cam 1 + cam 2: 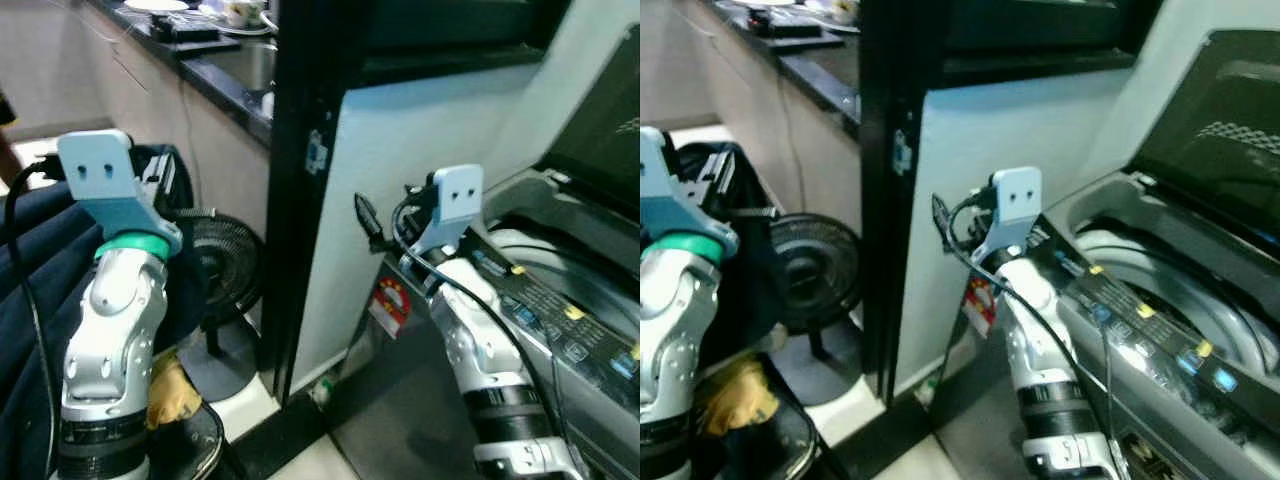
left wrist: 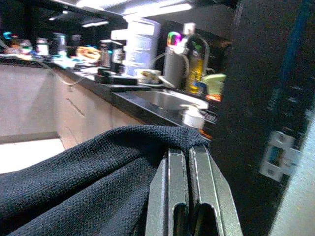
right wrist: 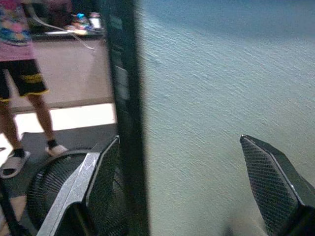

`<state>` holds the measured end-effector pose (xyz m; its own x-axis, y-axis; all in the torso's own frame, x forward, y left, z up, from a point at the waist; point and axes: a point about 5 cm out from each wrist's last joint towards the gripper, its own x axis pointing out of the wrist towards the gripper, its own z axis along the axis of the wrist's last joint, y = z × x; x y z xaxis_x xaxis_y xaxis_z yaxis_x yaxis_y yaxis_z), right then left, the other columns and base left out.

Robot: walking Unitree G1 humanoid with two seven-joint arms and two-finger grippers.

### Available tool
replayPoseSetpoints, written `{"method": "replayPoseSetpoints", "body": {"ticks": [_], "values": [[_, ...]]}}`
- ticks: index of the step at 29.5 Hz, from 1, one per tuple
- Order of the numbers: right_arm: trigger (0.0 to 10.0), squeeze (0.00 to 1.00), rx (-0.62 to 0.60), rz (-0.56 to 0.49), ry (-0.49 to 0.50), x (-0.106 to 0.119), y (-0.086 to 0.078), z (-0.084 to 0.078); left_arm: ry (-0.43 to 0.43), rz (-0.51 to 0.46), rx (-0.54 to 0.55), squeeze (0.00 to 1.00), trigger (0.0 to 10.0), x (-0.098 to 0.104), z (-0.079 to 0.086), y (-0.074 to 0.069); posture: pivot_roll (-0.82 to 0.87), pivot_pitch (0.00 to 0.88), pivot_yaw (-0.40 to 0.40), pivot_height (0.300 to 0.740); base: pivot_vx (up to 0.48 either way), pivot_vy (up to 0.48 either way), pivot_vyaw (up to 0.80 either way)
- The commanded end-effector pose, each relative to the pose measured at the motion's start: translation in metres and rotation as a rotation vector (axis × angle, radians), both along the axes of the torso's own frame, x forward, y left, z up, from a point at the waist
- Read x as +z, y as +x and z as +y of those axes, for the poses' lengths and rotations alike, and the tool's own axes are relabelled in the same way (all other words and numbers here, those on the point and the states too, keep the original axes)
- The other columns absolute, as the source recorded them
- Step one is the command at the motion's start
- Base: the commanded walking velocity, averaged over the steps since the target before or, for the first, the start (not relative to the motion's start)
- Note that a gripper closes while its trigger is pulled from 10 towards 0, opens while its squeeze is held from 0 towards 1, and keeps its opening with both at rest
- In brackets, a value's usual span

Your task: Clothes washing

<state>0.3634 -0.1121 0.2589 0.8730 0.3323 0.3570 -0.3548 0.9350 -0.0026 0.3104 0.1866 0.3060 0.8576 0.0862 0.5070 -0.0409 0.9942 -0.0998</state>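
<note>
A dark navy garment point(image 2: 83, 182) hangs from my left gripper point(image 2: 188, 150), whose two fingers are shut on a fold of it. From the head, the same cloth point(image 1: 40, 270) drapes at the far left behind my raised left arm point(image 1: 115, 330). The top-loading washing machine point(image 1: 1140, 310) stands at the right with its lid point(image 1: 1230, 140) up and its drum point(image 1: 1170, 285) exposed. My right arm point(image 1: 480, 340) reaches along the machine's front edge. My right gripper point(image 3: 180, 138) is open and holds nothing, facing a pale wall panel point(image 3: 216, 88) beside the machine.
A black door frame point(image 1: 300, 180) stands between the arms. A black floor fan point(image 1: 225, 270) sits low at its left. A dark kitchen counter point(image 1: 215, 75) with dishes runs behind. A yellow cloth point(image 1: 172, 392) lies by my left arm. A person's legs point(image 3: 22, 103) stand beyond the fan.
</note>
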Motion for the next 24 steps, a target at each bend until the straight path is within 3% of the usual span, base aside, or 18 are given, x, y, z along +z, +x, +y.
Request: {"method": "replayPoseSetpoints", "body": {"ticks": [1,24], "values": [[10.0,0.0,-0.02,0.01,0.006,-0.0022,0.0,-0.0058,0.019,-0.017,-0.048,0.0,10.0,0.0036,-0.0111,-0.0012,-0.01,0.067,-0.023,0.74,0.0,0.0,-0.8],[10.0,0.0,-0.038,0.001,0.008,0.0017,0.001,-0.0096,0.01,-0.031,-0.065,0.0,10.0,0.0083,-0.0118,-0.0016,0.0,0.068,-0.021,0.74,0.0,0.0,-0.8]]}}
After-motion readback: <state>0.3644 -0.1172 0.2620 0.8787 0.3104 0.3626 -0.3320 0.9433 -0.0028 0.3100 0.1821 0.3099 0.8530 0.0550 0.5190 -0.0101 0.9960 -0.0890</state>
